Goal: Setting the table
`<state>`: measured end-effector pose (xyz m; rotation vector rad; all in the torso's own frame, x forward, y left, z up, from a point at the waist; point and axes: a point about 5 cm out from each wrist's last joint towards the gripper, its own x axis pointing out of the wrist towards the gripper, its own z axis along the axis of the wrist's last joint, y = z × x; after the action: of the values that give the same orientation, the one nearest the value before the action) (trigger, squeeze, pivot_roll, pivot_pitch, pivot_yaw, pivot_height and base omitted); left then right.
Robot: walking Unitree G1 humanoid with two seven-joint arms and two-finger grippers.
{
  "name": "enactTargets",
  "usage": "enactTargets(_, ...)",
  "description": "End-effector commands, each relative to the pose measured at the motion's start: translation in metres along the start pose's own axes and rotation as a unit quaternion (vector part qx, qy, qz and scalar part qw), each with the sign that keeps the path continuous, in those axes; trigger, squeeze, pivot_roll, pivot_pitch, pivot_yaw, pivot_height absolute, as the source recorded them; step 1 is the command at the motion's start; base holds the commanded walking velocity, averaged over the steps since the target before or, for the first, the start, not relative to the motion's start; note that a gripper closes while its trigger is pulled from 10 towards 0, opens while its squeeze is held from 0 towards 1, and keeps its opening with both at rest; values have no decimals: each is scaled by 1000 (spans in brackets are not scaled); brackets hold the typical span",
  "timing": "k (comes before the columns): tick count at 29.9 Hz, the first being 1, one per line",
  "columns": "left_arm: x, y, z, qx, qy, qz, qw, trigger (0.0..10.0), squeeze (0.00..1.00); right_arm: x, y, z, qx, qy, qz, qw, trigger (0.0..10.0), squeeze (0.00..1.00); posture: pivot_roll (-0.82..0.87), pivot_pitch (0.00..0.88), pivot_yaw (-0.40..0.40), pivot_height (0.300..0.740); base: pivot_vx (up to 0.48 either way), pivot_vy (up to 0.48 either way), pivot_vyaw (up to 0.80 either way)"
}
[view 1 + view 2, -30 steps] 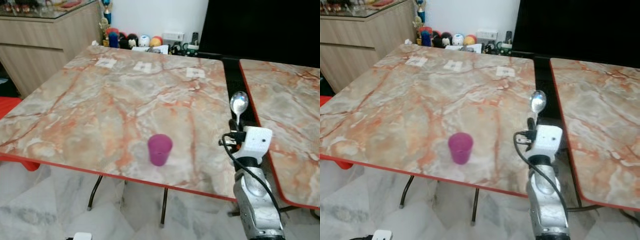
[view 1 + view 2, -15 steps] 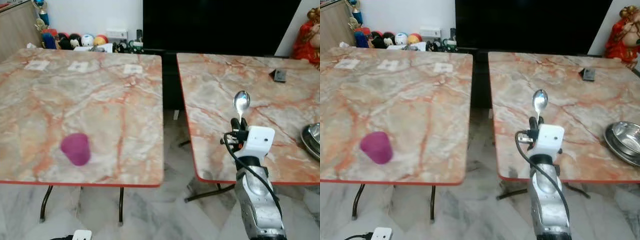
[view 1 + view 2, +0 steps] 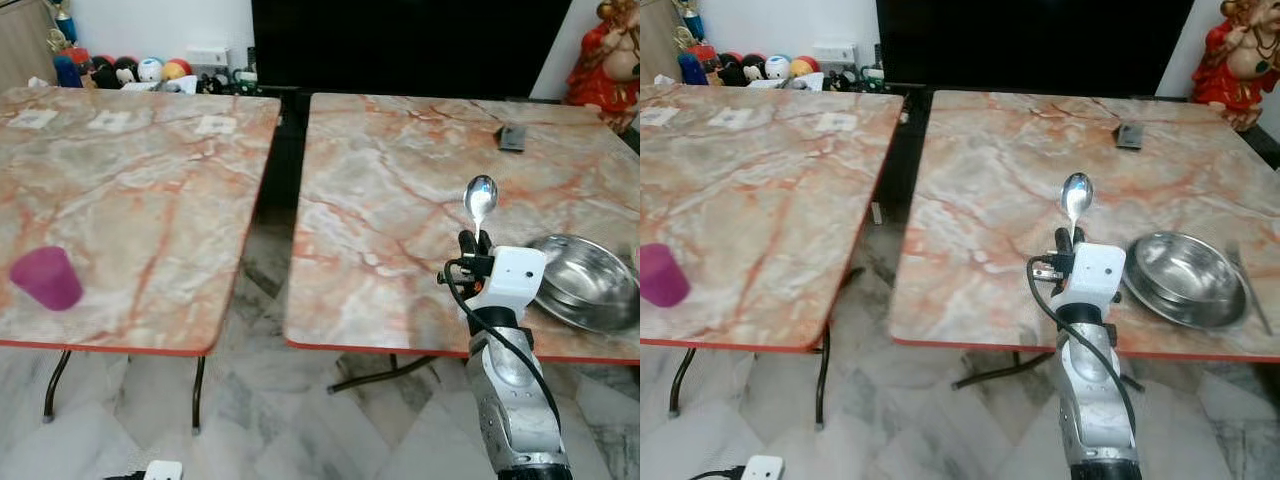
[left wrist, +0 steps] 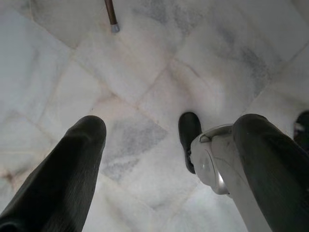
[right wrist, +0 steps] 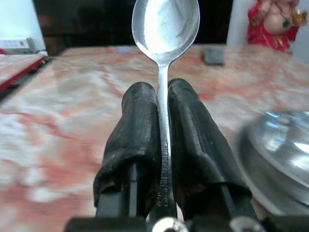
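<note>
My right gripper point(image 3: 472, 240) is shut on a steel spoon point(image 3: 480, 196) that stands upright, bowl up, over the near edge of the right marble table point(image 3: 400, 200). In the right wrist view the two black fingers point(image 5: 140, 125) pinch the spoon point(image 5: 165, 29) by its handle. Just right of the gripper, stacked steel bowls point(image 3: 580, 280) sit on that table, also seen as bowls point(image 3: 1185, 275) with a utensil point(image 3: 1248, 290) lying at their right. A purple cup point(image 3: 42, 277) stands on the left marble table point(image 3: 130, 190). My left gripper point(image 4: 164, 145) hangs open above the floor.
A dark gap point(image 3: 280, 150) separates the two tables. A small dark object point(image 3: 510, 138) lies at the right table's far side. A red figurine point(image 3: 605, 50) stands at the back right, toys point(image 3: 130, 70) along the back wall. Marble floor point(image 3: 300, 420) lies below.
The whole view has swung right: the cup has slid to the left edge of the picture and the bowls have come fully into sight. My right gripper still holds the spoon upright.
</note>
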<state>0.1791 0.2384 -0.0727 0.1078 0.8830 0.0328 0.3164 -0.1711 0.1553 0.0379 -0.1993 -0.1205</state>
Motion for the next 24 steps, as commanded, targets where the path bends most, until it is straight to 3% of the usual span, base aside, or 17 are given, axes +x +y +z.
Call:
enactTargets(1, -1, -4, -6, -4, 9, -5, 1000, 10000, 0, 1, -7, 3, -2, -4, -12, 1000, 10000, 0, -16, 106, 3, 740, 0, -472, 0)
enactTargets(17, -1, -4, -5, -2, 10, -5, 1000, 10000, 0, 1, -9, 2, -4, -1, -19, 1000, 10000, 0, -16, 109, 5, 740, 0, -471, 0)
enactTargets(24, -1, -3, -6, -5, 13, -3, 1000, 10000, 0, 1, -9, 2, -4, -1, -21, 1000, 10000, 0, -15, 110, 6, 740, 0, 0, 0)
